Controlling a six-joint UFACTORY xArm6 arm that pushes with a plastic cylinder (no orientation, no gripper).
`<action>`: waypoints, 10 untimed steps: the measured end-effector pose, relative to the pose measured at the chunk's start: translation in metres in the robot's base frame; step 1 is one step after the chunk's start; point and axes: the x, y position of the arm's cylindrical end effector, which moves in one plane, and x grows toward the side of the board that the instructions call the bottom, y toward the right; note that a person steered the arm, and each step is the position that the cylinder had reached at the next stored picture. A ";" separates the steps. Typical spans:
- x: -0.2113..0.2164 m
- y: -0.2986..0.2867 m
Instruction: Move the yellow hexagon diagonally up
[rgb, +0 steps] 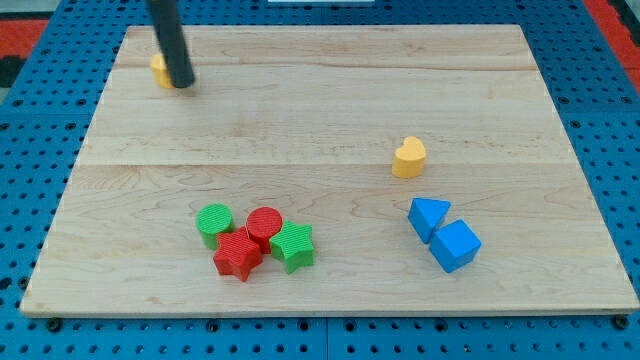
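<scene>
Yellow hexagon (159, 68) sits half-hidden behind my tip (182, 85), touching it, holding nothing, on the pale grained wooden board (320, 110).

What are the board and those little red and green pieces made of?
The board looks like pale, matte wood: grain lines and plank seams show. The red star, red cylinder, green cylinder and green star look like plastic, possibly 3D-printed, given fine ridges.
</scene>
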 end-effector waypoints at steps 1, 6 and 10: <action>-0.040 -0.031; -0.031 -0.086; 0.005 0.013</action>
